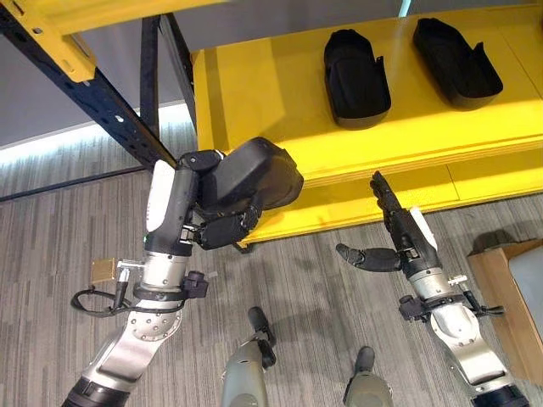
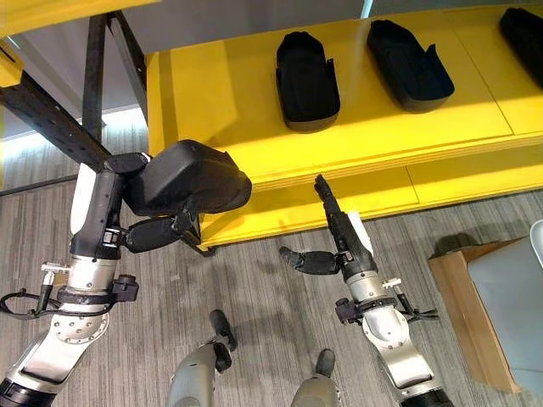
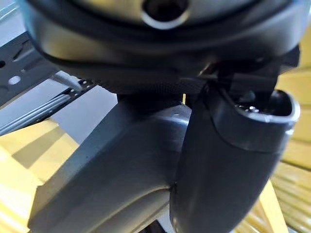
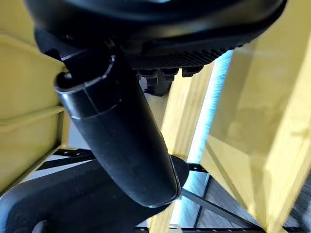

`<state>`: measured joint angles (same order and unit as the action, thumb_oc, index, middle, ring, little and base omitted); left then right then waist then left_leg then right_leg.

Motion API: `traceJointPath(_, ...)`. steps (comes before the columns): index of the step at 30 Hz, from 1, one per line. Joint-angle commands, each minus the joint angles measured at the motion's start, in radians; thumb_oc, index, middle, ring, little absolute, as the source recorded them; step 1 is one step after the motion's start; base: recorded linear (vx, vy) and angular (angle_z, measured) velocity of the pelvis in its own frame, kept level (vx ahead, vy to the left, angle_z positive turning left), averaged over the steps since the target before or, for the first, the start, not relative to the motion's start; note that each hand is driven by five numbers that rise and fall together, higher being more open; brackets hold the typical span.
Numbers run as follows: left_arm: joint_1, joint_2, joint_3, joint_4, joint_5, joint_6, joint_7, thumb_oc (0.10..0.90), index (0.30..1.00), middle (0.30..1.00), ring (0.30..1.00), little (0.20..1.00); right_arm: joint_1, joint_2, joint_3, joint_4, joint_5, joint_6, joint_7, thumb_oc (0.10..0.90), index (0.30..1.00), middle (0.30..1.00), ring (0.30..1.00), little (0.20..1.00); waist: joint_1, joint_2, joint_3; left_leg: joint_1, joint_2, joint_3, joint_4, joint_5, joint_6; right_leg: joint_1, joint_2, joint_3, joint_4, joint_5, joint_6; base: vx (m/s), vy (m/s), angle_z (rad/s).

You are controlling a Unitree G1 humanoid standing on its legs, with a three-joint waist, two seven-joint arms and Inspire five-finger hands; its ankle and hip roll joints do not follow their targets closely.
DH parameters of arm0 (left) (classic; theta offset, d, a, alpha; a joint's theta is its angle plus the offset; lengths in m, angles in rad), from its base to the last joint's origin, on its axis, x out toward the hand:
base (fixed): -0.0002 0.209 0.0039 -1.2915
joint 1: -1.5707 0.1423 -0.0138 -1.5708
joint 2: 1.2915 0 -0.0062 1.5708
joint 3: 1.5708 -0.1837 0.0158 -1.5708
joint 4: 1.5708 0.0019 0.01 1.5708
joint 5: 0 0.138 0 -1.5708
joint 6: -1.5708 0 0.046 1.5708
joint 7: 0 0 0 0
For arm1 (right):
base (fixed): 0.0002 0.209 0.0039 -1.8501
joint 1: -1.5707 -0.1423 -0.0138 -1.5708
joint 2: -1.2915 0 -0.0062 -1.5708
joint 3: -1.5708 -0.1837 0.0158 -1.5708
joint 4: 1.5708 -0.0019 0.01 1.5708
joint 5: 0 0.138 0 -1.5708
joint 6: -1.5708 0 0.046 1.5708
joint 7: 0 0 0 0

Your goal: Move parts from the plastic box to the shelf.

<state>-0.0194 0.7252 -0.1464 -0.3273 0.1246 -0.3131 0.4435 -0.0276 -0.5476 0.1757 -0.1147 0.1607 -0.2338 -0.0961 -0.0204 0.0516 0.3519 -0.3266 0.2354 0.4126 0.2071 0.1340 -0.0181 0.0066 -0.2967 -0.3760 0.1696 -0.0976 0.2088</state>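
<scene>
Left hand carrying a part up to the shelf.

The left hand [image 1: 216, 222], at about 9 o'clock in the eye views, has thumb and fingers curled round a black part [image 1: 254, 178] held at the front left edge of the yellow shelf [image 1: 254, 93] — over the lip, not yet resting on it. Let go now and it would likely tip off the edge to the floor; pushed forward low, it could catch the lip. Two parts [image 1: 356, 78] already lie on the shelf at 1 o'clock. The right hand [image 1: 399, 242] hangs at 4 o'clock, fingers straight toward the shelf, thumb out sideways — empty.
</scene>
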Motion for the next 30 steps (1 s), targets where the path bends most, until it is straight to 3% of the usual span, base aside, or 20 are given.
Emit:
traceJointPath(1,-0.253,0.049,0.309,-0.041,0.011,-0.095,0.189,0.400,0.300,0.300,0.300,0.300,-0.070,-0.014,-0.011,-0.108,0.008,-0.099,-0.005,0.900,1.000,1.000,1.000,1.000,0.004,-0.033,-0.076,0.022,0.202,-0.058,0.152,0.012,-0.164,0.071,0.036,-0.021,0.078,-0.096,-0.096,-0.13,-0.093,0.18)
traceJointPath(13,-0.510,0.171,0.200,0.051,0.064,-0.058,0.213,0.400,0.300,0.300,0.300,0.300,-0.132,-0.029,0.067,-0.104,0.034,-0.105,0.026,0.900,1.000,1.000,1.000,1.000,-0.010,-0.016,-0.067,-0.056,0.243,-0.134,0.244,0.010,-0.154,-0.053,0.053,-0.010,0.291,-0.182,-0.141,-0.09,-0.041,0.06)
traceJointPath(20,-0.567,0.204,0.179,0.083,0.067,-0.048,0.222,0.400,0.300,0.300,0.300,0.300,-0.126,-0.028,0.076,-0.091,0.041,-0.107,0.030,0.900,1.000,1.000,1.000,1.000,-0.015,-0.011,-0.078,-0.079,0.245,-0.148,0.260,0.009,-0.154,-0.077,0.056,-0.008,0.327,-0.200,-0.150,-0.03,-0.018,-0.02)
traceJointPath(21,-0.577,0.209,0.172,0.088,0.063,-0.050,0.220,0.400,0.300,0.300,0.300,0.300,-0.123,-0.028,0.080,-0.088,0.045,-0.108,0.034,0.900,1.000,1.000,1.000,1.000,-0.018,-0.015,-0.084,-0.079,0.243,-0.164,0.272,-0.007,-0.170,-0.076,0.054,0.004,0.339,-0.216,-0.143,0.04,-0.027,0.07)
traceJointPath(23,-0.595,0.213,0.157,0.098,0.064,-0.049,0.219,0.400,0.300,0.300,0.300,0.300,-0.123,-0.027,0.081,-0.083,0.047,-0.107,0.035,0.900,1.000,1.000,1.000,1.000,-0.019,-0.015,-0.085,-0.085,0.244,-0.166,0.277,-0.008,-0.170,-0.080,0.053,0.004,0.347,-0.220,-0.143,-0.01,-0.010,0.10)
traceJointPath(25,-0.621,0.216,0.130,0.114,0.069,-0.045,0.214,0.400,0.300,0.300,0.300,0.300,-0.123,-0.028,0.085,-0.079,0.051,-0.109,0.037,0.900,1.000,1.000,1.000,1.000,-0.024,-0.010,-0.085,-0.096,0.249,-0.157,0.276,0.004,-0.153,-0.091,0.053,-0.008,0.354,-0.211,-0.151,-0.03,0.001,0.04)
traceJointPath(26,-0.632,0.218,0.115,0.124,0.079,-0.038,0.207,0.400,0.300,0.300,0.300,0.300,-0.122,-0.029,0.089,-0.077,0.052,-0.108,0.039,0.900,1.000,1.000,1.000,1.000,-0.028,-0.013,-0.087,-0.093,0.244,-0.171,0.285,-0.014,-0.171,-0.089,0.052,0.006,0.360,-0.227,-0.144,0.05,-0.021,0.04)
traceJointPath(30,-0.689,0.217,0.034,0.192,0.106,-0.021,0.188,0.400,0.300,0.300,0.300,0.300,-0.122,-0.028,0.096,-0.075,0.056,-0.110,0.040,0.900,1.000,1.000,1.000,1.000,-0.036,-0.014,-0.088,-0.108,0.243,-0.171,0.298,-0.019,-0.169,-0.106,0.048,0.004,0.378,-0.229,-0.145,0.01,-0.010,0.06)
